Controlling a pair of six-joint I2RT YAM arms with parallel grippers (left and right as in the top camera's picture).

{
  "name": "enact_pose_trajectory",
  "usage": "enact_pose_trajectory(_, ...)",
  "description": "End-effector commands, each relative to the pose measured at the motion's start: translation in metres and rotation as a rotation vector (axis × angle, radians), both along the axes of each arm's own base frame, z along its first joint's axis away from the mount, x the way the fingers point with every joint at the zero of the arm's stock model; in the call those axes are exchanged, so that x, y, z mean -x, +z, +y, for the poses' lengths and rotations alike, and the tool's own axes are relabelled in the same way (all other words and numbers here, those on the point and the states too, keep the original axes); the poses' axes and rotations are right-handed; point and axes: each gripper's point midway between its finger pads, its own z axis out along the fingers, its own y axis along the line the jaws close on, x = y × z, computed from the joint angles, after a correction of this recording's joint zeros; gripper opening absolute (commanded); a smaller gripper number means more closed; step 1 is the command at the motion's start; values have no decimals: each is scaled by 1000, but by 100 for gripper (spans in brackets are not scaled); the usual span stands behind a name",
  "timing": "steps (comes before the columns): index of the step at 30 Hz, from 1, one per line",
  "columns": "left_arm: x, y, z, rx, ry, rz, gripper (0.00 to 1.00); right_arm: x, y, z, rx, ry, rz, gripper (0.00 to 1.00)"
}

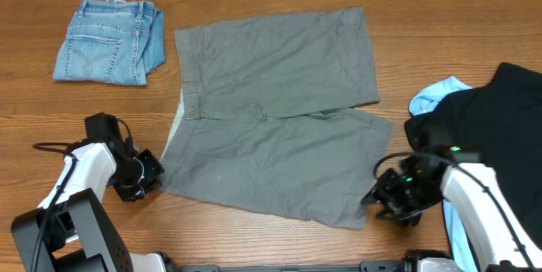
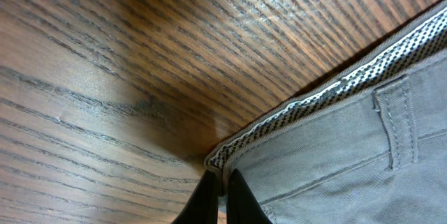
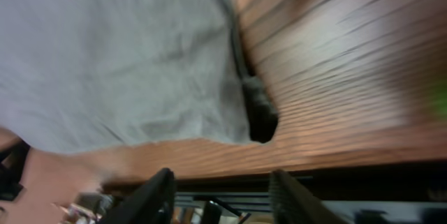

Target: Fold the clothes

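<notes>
The grey-green shorts [image 1: 279, 111] are spread flat on the table [image 1: 279, 1], between the 2 grippers. The left gripper [image 2: 222, 182] is seen with its jaws drawn almost together on the waistband corner [image 2: 218, 161]. A thin strip of cloth appears to be pinched at the tips, and the dotted lining runs away ahead of them. The right gripper [image 3: 223, 182] is held with its jaws wide apart and nothing between them. The hem corner [image 3: 234, 126] of the nearer leg lies just ahead of those jaws, untouched.

The shorts are judged to be light, soft cotton. Sagging and draping are to be expected once the cloth is lifted, and it should slide easily over the smooth wood. The best holds are judged to be the waistband and the stitched hem, where the cloth is doubled and stiffer. Hold should be taken at those 2 corners so that 1 long edge can be raised evenly. A shallow pinch could slip off.

A black garment [image 1: 491, 111] and a light blue garment [image 1: 436, 94] are heaped beyond the right jaws. A folded denim pair [image 1: 110, 41] lies well beyond the left jaws.
</notes>
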Motion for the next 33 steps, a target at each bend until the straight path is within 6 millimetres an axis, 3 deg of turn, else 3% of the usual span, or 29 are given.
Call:
enact_pose_trajectory(1,11,-9,3,-23,-1,43,5,17,-10,18,-15,-26,78,40)
enact_pose_trajectory(9,11,-9,3,-24,-1,40,7,30,-38,24,22,-91,121,36)
enact_pose_trajectory(13,10,-9,4,-26,-1,37,7,31,-50,15,83,-118,116,38)
enact_pose_trajectory(15,10,-9,4,-25,-1,37,7,32,-52,13,93,-116,114,44)
enact_pose_trajectory(22,10,-9,4,-26,-1,37,7,36,-60,-1,191,-142,143,45)
enact_pose_trajectory(33,11,-9,3,-24,-1,41,9,36,-71,-2,209,-128,197,27)
